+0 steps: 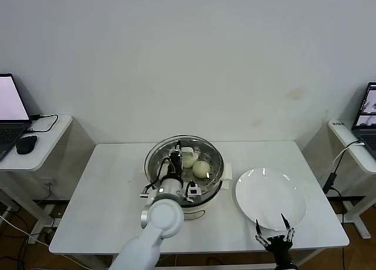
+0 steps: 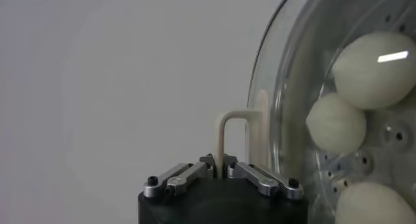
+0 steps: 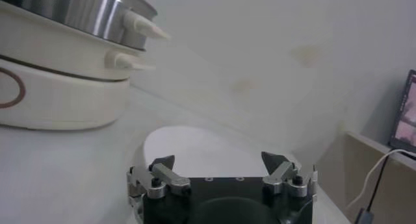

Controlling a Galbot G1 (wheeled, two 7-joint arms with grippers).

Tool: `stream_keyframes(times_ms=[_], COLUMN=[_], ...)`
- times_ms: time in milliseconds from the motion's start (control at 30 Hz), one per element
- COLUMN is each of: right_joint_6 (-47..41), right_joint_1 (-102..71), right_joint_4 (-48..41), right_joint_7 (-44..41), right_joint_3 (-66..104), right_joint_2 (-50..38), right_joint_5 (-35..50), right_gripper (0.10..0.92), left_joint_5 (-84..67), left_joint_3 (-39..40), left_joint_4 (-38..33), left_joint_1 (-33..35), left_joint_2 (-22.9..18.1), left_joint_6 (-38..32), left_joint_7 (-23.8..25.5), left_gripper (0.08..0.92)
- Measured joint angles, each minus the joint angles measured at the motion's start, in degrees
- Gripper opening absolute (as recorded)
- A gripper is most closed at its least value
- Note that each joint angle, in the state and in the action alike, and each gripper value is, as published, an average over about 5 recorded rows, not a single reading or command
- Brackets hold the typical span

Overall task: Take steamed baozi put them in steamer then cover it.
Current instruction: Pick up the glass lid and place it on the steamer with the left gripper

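Clenched on the cover [image 1: 184, 155] handle, the left gripper [image 2: 220, 169] holds it over the steamer [image 1: 214, 182], baozi [image 1: 201, 168] inside; right gripper [image 1: 275, 230] released beside the bare plate [image 1: 270, 196]; seating and letting go remain

Cream-white baozi [image 1: 201, 168]; shiny steel steamer [image 1: 154, 158], white base; clear cover [image 2: 286, 82]; white plate [image 1: 271, 198].

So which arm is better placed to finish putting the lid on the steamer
Left. The left gripper is shut on the cover handle over the steamer; the right gripper hangs open by the plate.
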Motion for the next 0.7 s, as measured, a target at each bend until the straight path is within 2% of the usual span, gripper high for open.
stream_keyframes(times_ms=[700], right_joint_6=[0.4], right_joint_1=[-0.2], right_joint_4=[-0.3], right_joint_7=[0.0], right_joint_3=[-0.6], right_joint_2=[-0.5], right_joint_5=[0.0], right_gripper=[0.823], left_joint_5=[1.5], left_joint_3=[0.0], left_joint_4=[4.8], left_joint_1=[-0.3], left_joint_2=[-3.1], left_joint_6=[-1.3], left_joint_7=[-1.9], left_gripper=[0.141])
